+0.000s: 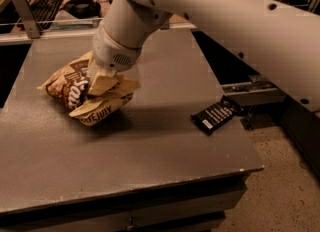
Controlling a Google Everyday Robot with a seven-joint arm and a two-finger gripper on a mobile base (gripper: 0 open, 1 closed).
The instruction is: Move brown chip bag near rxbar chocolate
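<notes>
**Brown chip bag** (75, 92): lying crumpled on the left half of the tabletop (150, 146), with its dark middle and tan ends showing. It is casting a shadow to its near side. Whether it is riding clear of the surface or brushing it is hard to tell from here.

**Hand** (102, 82): sitting on the bag's upper right part, closed on a bunched fold of the wrapper and gripping it. The pale arm (225, 21) is reaching in from the upper right.

**Rxbar chocolate** (216, 115): lying flat at the tabletop's right edge, well apart from the bag, with bare surface between them.

**Progress**: the grasp is looking done. The carry to the right appears to be the part remaining, followed by setting the bag down just beside the bar and releasing it.

**Surface and room**: the grey, matte tabletop is sitting over a darker base. A keyboard (44, 2) is resting on a far desk at the left. Speckled floor (280, 176) is showing at the near right.
</notes>
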